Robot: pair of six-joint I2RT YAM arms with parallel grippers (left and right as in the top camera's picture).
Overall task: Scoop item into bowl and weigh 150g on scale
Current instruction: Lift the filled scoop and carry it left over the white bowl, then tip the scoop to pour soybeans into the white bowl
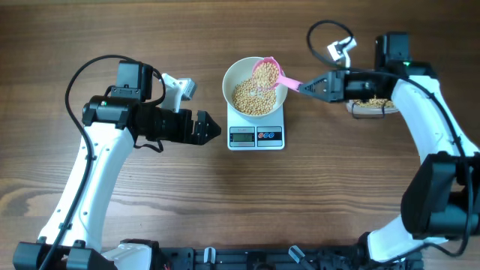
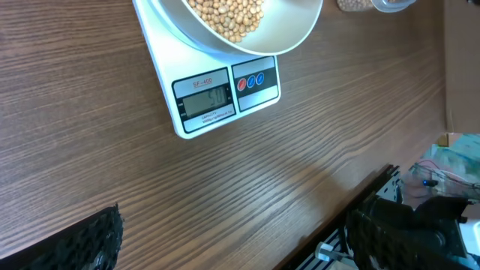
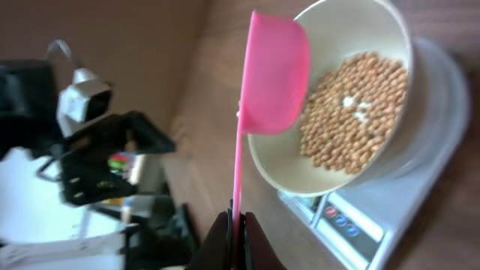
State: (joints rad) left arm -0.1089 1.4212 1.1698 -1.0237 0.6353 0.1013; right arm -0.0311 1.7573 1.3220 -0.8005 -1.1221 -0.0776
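Wooden table (image 1: 150,202): one scale (image 1: 256,136), one bowl (image 1: 236,71), one scoop (image 1: 265,73) clamped by right claw (image 1: 304,85); left claw (image 1: 216,129) apart.

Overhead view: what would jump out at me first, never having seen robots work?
The bright pink scoop, pinched by its handle in the right gripper, is tipped over the white bowl of tan beans in the middle of the view. The bowl sits on a small white scale, and the left gripper hovers open just left of it.
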